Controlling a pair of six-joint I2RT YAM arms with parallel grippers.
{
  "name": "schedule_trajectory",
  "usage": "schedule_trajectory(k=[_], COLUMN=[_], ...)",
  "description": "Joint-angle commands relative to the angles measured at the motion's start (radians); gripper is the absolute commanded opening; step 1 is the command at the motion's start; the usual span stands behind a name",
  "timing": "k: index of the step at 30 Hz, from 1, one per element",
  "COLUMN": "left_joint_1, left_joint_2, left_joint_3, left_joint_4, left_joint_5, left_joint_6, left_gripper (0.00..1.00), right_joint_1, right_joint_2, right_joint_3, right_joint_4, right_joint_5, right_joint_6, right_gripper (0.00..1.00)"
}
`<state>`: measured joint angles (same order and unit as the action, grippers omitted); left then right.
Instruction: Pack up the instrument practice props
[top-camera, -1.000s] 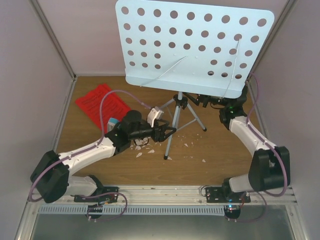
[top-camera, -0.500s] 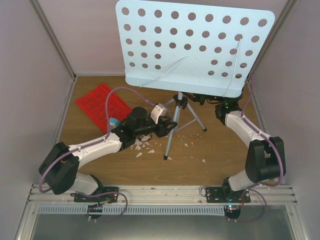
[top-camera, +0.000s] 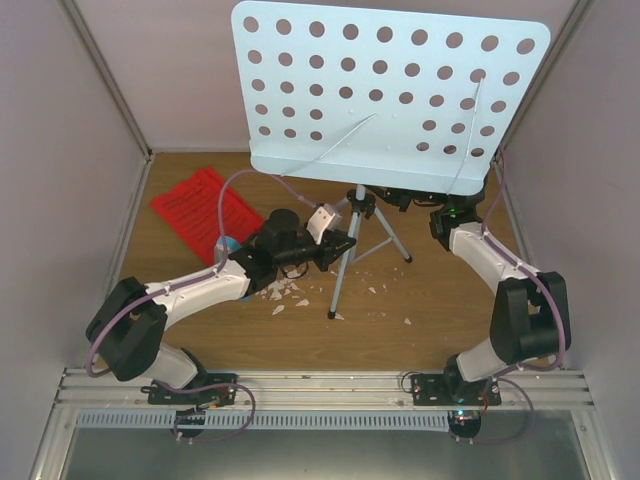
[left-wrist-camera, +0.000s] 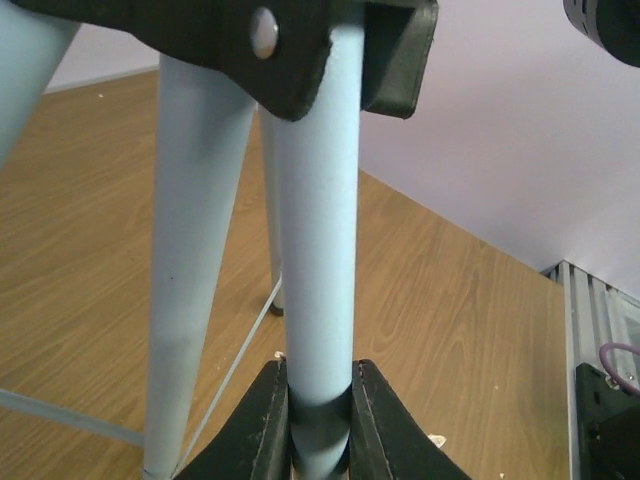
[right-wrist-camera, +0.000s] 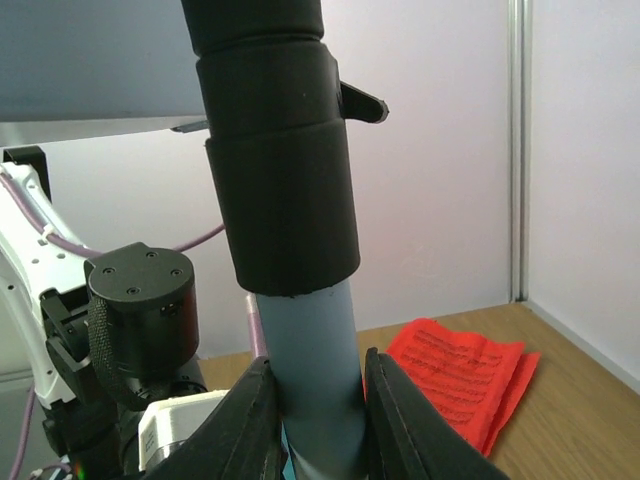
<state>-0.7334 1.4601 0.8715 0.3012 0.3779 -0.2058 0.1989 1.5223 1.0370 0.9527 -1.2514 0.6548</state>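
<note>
Stand is upright mid-bench — left gripper pinched tight on a leg, right gripper clamped round the post under its collar — two holds, I judge, to steady it for folding.

The music stand is set far on the table; red fabric is laid to its left, scraps scattered nearer, by its legs.
</note>
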Motion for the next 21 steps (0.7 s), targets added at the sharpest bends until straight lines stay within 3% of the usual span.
schedule_trajectory(k=[1, 4, 10, 16, 21], left_joint_1=[0.015, 0.015, 0.015, 0.013, 0.009], left_joint_2=[0.043, 0.047, -0.004, -0.093, -0.128], left_joint_3=[0.032, 0.026, -0.017, -0.019, -0.022], left_joint_4=[0.04, 0.06, 0.196, 0.307, 0.336], left_joint_5=[-0.05, -0.05, -0.028, -0.016, -0.012], left_joint_6=[0.033, 0.042, 0.057, 0.043, 0.029], left_gripper=[0.07, 0.0, 0.0, 0.0, 0.0], right_joint_1=[0.016, 0.02, 0.063, 0.123, 0.138], right_joint_2=[-0.042, -0.056, -0.14, -0.242, -0.259], right_joint_3=[-0.033, -0.059, -0.132, -0.197, -0.273], right_joint_4=[0.041, 0.035, 0.009, -0.176, -0.171], right_joint_5=[-0.016, -0.005, 0.07, 0.144, 0.163], right_joint_6=[0.035, 0.036, 0.055, -0.078, -0.069], right_gripper=[0.01, 0.0, 0.01, 0.0, 0.01])
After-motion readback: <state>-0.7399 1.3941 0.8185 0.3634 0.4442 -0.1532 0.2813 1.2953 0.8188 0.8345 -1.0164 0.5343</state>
